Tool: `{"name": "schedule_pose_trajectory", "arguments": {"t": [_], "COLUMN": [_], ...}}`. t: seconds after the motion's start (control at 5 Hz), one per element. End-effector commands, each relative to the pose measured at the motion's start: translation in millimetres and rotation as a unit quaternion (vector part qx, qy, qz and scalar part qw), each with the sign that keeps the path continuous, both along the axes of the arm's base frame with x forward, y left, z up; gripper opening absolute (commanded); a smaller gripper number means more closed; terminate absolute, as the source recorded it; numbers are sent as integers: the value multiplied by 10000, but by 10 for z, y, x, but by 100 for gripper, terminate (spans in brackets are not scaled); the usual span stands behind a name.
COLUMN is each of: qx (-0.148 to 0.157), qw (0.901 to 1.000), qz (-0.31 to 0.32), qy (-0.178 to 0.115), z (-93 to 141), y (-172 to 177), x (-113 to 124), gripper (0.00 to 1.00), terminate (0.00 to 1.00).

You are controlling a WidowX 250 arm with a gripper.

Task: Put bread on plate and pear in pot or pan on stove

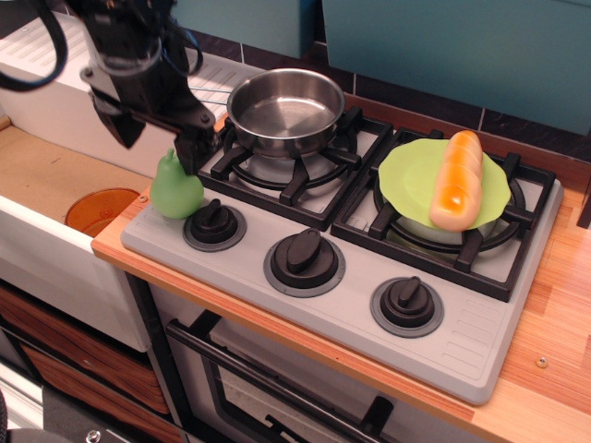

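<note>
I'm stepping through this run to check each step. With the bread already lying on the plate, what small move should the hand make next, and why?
Probably lower a little further so the open hand straddles the pear, then close. The pear stands upright at the stove's left corner, ungrasped, and the pan sits empty on the left burner.

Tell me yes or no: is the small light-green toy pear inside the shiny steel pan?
No, the light-green toy pear stands on the grey stove top beside a black knob, and the shiny steel pan is empty.
</note>
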State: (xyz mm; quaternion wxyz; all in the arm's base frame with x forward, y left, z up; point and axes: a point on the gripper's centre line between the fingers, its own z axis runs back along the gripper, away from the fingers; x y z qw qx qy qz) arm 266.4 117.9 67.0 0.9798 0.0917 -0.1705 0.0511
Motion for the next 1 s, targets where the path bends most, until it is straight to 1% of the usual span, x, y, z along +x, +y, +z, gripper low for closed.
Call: {"name": "schedule_pose_trajectory", "arguments": {"t": [0.0, 0.6, 0.8], "qx": [-44, -180, -197], "qw": [9998, 9993, 9992], "qz": [37, 30, 8], "qy": [-208, -334, -345], "z": [-127, -312, -298], "y": [-96, -205, -219], "x": [-12, -12, 18], "gripper": [100, 100, 0], "terminate": [0, 0, 0]}}
